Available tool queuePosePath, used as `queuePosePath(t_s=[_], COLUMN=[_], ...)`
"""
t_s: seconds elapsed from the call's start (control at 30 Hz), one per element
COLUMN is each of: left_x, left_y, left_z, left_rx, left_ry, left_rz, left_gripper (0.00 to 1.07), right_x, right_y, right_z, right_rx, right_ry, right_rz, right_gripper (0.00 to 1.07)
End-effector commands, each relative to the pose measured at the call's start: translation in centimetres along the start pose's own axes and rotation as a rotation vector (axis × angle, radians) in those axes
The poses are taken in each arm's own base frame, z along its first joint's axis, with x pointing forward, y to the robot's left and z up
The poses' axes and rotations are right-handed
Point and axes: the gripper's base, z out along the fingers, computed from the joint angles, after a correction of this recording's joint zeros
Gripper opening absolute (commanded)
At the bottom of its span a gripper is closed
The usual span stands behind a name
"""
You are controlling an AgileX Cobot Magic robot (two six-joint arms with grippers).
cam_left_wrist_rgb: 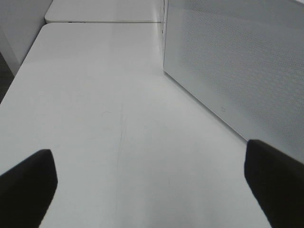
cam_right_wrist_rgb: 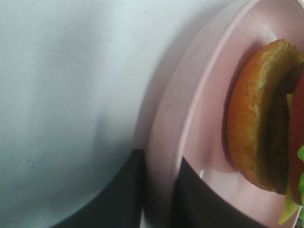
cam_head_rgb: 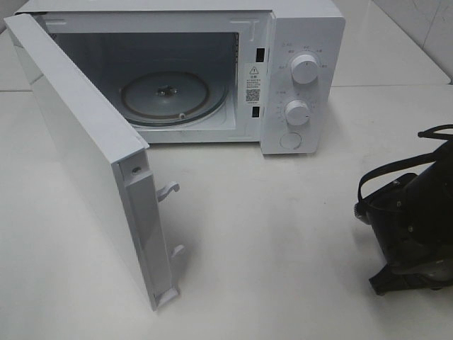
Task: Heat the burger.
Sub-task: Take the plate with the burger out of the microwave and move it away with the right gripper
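Note:
The burger (cam_right_wrist_rgb: 259,118), with a golden-brown bun, red and green filling at its edge, sits on a salmon-pink plate (cam_right_wrist_rgb: 190,114) and shows only in the right wrist view. My right gripper (cam_right_wrist_rgb: 159,199) is shut on the plate's rim, one dark finger (cam_right_wrist_rgb: 118,194) outside and one inside. In the exterior high view only the right arm (cam_head_rgb: 414,227) shows at the right edge; plate and burger are hidden there. My left gripper (cam_left_wrist_rgb: 152,190) is open and empty, low over the white table (cam_left_wrist_rgb: 95,95).
A white microwave (cam_head_rgb: 304,71) stands at the back with its door (cam_head_rgb: 85,142) swung wide open toward the front left. Its glass turntable (cam_head_rgb: 166,95) is bare. The door's outer face (cam_left_wrist_rgb: 237,61) is close beside the left gripper.

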Motion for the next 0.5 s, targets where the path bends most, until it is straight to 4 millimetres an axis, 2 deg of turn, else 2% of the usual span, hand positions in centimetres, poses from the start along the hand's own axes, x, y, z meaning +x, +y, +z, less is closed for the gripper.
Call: queuePosePath(t_s=[0.03, 0.07, 0.1, 0.13, 0.17, 0.27, 0.5], left_x=[0.2, 0.2, 0.2, 0.2, 0.2, 0.2, 0.2], left_y=[0.0, 0.0, 0.0, 0.0, 0.0, 0.0, 0.0], left_z=[-0.2, -0.2, -0.2, -0.2, -0.2, -0.2, -0.2], left_rx=[0.004, 0.004, 0.004, 0.004, 0.004, 0.004, 0.004], left_ry=[-0.015, -0.015, -0.015, -0.015, -0.015, -0.015, -0.015], left_rz=[0.005, 0.005, 0.005, 0.005, 0.005, 0.005, 0.004], left_gripper=[1.0, 1.0, 1.0, 1.0, 1.0, 1.0, 1.0], right_x=[0.0, 0.0, -0.2, -0.2, -0.3, -0.4, -0.9], right_y=[0.3, 0.3, 0.4, 0.4, 0.4, 0.4, -0.3], right_z=[0.3, 0.3, 0.2, 0.2, 0.2, 0.0, -1.3], right_rx=[-0.022, -0.022, -0.021, -0.021, -0.023, -0.029, -0.077], right_ry=[0.01, 0.01, 0.01, 0.01, 0.007, 0.01, -0.004], right_rz=[0.006, 0.006, 0.007, 0.007, 0.008, 0.022, 0.048], right_gripper=[0.26, 0.26, 0.32, 0.32, 0.38, 0.44, 0.45])
